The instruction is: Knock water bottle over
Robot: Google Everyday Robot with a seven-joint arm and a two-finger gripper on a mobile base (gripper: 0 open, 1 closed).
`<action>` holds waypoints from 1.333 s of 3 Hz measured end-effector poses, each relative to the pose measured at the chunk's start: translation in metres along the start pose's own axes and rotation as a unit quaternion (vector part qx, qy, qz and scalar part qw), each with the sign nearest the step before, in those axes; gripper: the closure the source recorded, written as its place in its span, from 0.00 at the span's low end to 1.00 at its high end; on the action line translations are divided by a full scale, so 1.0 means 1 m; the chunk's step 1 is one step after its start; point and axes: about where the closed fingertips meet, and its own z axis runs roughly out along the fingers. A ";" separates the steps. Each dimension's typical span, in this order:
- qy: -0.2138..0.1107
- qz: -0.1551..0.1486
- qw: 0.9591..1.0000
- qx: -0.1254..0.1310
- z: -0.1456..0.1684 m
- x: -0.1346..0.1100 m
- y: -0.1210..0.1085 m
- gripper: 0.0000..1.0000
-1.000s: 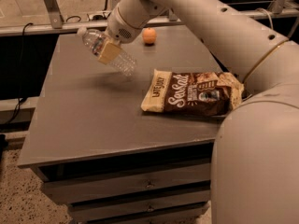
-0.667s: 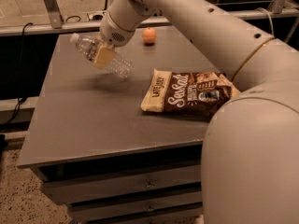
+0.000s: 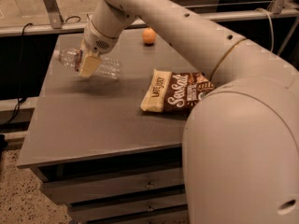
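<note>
The water bottle [image 3: 108, 69] is a small clear ribbed bottle with a white cap. It lies on its side at the back left of the grey table [image 3: 93, 120], with the cap pointing at the left edge. My gripper [image 3: 88, 64] is over the middle of the bottle and touches it, so part of the body is hidden behind it. My white arm reaches in from the right and fills the near right of the camera view.
A brown and cream chip bag [image 3: 175, 97] lies flat right of centre. An orange ball [image 3: 148, 35] sits near the back edge. The table has drawers [image 3: 149, 185] in its front. A rail and a dark gap lie behind the table.
The gripper and the bottle have moved together to the left and a little nearer, toward the table's left edge. The chip bag and the ball have not moved.
</note>
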 end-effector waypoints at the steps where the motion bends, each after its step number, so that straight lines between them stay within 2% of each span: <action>1: -0.008 -0.009 1.000 -0.012 0.012 -0.008 0.004 0.06; 2: -0.011 -0.011 1.000 -0.016 0.016 -0.010 0.006 0.00; 3: -0.016 -0.005 1.000 -0.018 0.017 -0.007 0.010 0.00; 4: -0.045 0.017 0.999 -0.004 0.003 0.003 0.014 0.00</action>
